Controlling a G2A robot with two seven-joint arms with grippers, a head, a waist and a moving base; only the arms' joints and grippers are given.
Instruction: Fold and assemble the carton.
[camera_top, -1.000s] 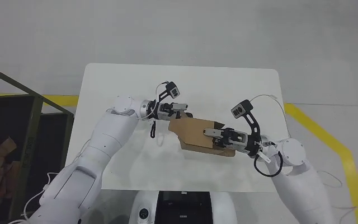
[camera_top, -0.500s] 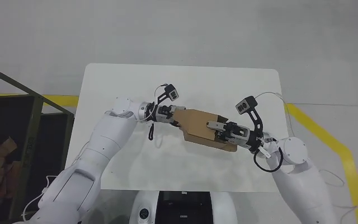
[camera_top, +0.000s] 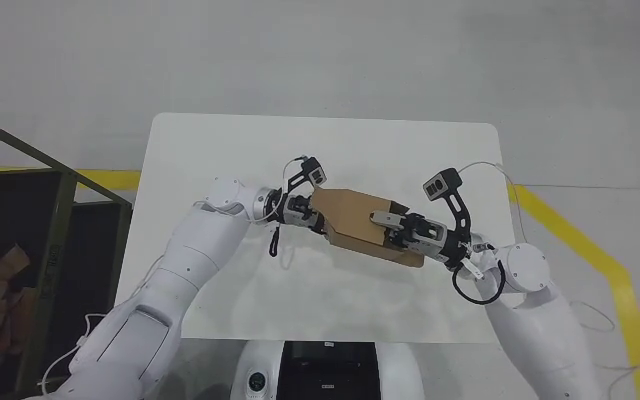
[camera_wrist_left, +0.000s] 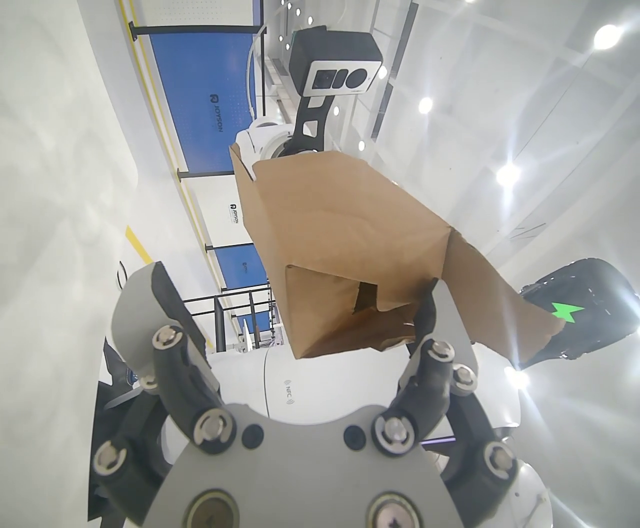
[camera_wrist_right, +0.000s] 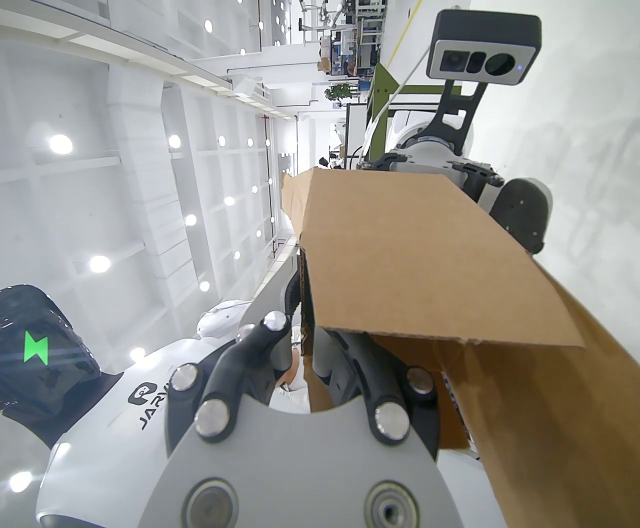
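A brown carton (camera_top: 352, 222) hangs over the middle of the white table (camera_top: 420, 160), partly formed into a box with loose end flaps. My right gripper (camera_top: 393, 222) grips its right end; in the right wrist view the right gripper (camera_wrist_right: 302, 325) is shut on the edge of a carton wall (camera_wrist_right: 410, 260). My left gripper (camera_top: 312, 208) sits at the carton's left end. In the left wrist view the left gripper (camera_wrist_left: 292, 310) is open wide, the folded carton end (camera_wrist_left: 340, 220) lies between its fingers, and one fingertip (camera_wrist_left: 432, 305) touches a flap.
A dark green frame (camera_top: 40, 230) with cardboard inside stands on the floor left of the table. Yellow floor tape (camera_top: 575, 235) runs past the right side. The table's far half and front left corner are bare.
The right gripper has carried the carton slightly away from the robot's body and turned it. The left gripper has shifted a little toward the body, staying at the carton's left end.
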